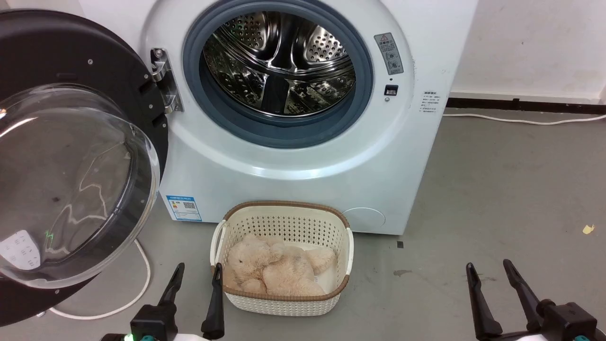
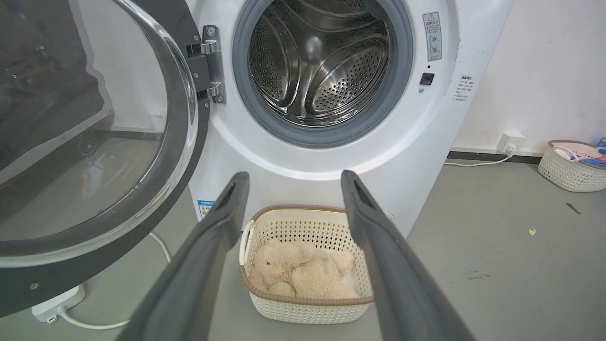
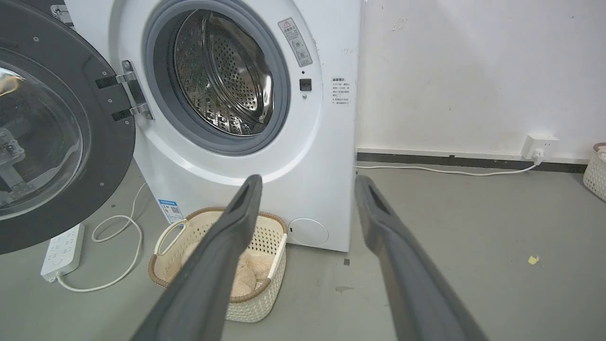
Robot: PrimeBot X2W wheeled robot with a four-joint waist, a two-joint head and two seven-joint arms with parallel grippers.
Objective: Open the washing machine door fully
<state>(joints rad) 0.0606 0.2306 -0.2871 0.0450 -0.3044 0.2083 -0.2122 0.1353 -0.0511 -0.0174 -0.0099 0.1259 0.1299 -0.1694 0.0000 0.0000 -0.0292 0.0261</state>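
Observation:
The white washing machine (image 1: 293, 180) stands ahead with its steel drum (image 1: 279, 61) exposed inside the grey-blue gasket. The washing machine door (image 1: 71, 156), a black disc with a clear domed glass centre, is swung wide out to the left on its metal hinge (image 1: 165, 80); it shows again in the wrist views (image 2: 94, 142) (image 3: 52, 137). My left gripper (image 1: 198, 274) is open low in the head view, to the right of the door's lower edge, apart from it and holding nothing. My right gripper (image 1: 490, 270) is open at the lower right over bare floor.
A cream perforated basket (image 1: 284, 293) holding a beige plush toy (image 1: 274, 270) sits on the floor before the machine, just right of my left gripper. A white power strip (image 3: 61, 251) and cable lie under the door. A second basket (image 2: 570, 166) stands by the right wall.

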